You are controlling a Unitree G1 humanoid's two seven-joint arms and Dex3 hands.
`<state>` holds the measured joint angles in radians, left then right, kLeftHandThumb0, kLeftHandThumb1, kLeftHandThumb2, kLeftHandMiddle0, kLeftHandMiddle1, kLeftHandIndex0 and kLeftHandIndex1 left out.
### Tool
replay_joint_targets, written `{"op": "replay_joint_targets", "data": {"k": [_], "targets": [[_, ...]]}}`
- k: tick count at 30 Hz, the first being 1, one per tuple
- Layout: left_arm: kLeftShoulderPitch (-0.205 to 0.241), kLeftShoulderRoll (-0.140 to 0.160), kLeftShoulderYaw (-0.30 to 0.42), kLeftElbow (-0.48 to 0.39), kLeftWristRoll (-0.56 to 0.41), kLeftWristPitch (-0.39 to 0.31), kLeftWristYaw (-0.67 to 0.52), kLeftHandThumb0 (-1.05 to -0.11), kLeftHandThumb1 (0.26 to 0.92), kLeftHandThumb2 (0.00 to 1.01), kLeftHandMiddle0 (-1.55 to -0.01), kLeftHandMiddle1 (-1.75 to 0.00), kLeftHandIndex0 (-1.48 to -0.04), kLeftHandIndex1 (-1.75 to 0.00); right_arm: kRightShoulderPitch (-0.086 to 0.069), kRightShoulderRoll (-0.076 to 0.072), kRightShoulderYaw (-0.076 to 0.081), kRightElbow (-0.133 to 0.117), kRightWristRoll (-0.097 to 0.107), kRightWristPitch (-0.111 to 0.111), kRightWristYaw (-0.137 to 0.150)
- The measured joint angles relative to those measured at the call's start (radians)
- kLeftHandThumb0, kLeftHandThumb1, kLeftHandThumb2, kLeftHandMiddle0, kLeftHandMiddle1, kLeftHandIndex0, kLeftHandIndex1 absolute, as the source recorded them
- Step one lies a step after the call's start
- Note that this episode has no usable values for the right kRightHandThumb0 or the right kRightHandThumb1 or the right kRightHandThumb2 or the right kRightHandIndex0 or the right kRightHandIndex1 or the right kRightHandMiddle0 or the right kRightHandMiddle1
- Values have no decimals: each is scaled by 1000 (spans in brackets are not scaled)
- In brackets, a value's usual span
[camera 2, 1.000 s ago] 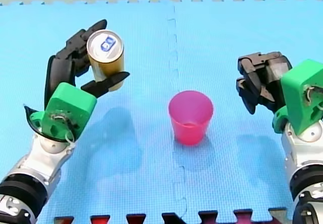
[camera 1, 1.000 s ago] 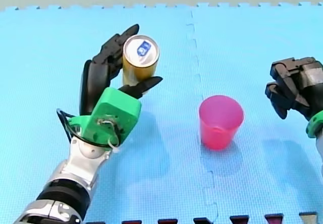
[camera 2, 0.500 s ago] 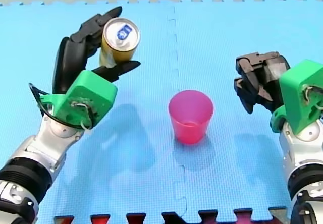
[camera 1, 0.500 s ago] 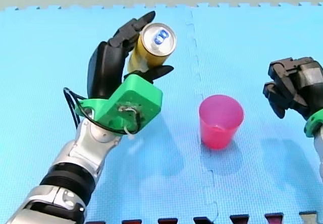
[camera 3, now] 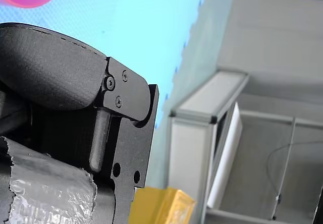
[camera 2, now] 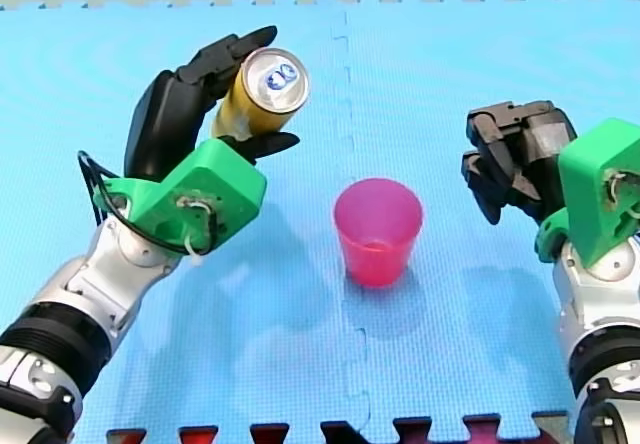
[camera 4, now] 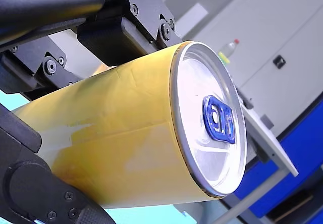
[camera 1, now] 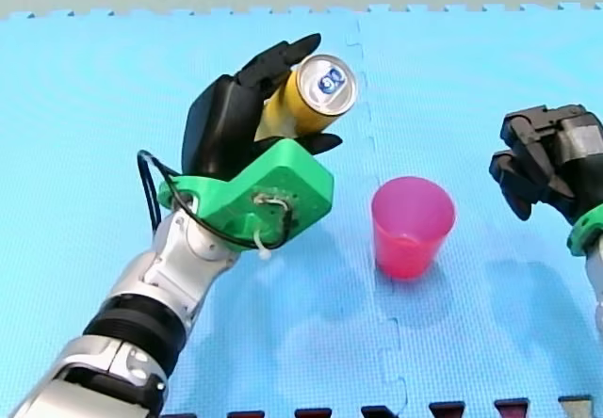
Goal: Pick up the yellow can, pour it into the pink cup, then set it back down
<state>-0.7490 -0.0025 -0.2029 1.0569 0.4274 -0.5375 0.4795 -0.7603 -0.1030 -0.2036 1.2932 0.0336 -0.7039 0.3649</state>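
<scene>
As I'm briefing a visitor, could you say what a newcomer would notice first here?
The left hand holds a yellow metal can tilted in mid-air, left of the upright pink plastic cup on the blue foam mat. The right hand, open, is right of the cup.

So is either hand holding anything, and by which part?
The left hand holds the yellow can by its side wall. The right hand, right of the pink cup, is open, empty.

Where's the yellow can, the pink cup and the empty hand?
yellow can [camera 2: 275, 79]: second head view, silver top, in left hand [camera 2: 172, 124].
pink cup [camera 2: 378, 244]: second head view, front wall.
right hand [camera 2: 515, 156]: second head view, middle, right of cup.
</scene>
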Motion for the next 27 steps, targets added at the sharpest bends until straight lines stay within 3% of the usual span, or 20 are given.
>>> {"op": "replay_joint_targets", "data": {"k": [10,21,27], "targets": [[-37,-15,-34,17,34,14,31,-332,848,0,-1218,-7,-1167,-11,6,0,21,-4,-25,-6,-39],[-80,-33,-81,66,72,53,63,-310,839,0,-1212,-1,-1172,-4,10,-3,32,-4,-45,-37,-68],[-102,-29,-113,80,113,65,95,-346,839,1,-1225,-6,-1175,-2,10,6,11,-1,-12,-43,-19]]}}
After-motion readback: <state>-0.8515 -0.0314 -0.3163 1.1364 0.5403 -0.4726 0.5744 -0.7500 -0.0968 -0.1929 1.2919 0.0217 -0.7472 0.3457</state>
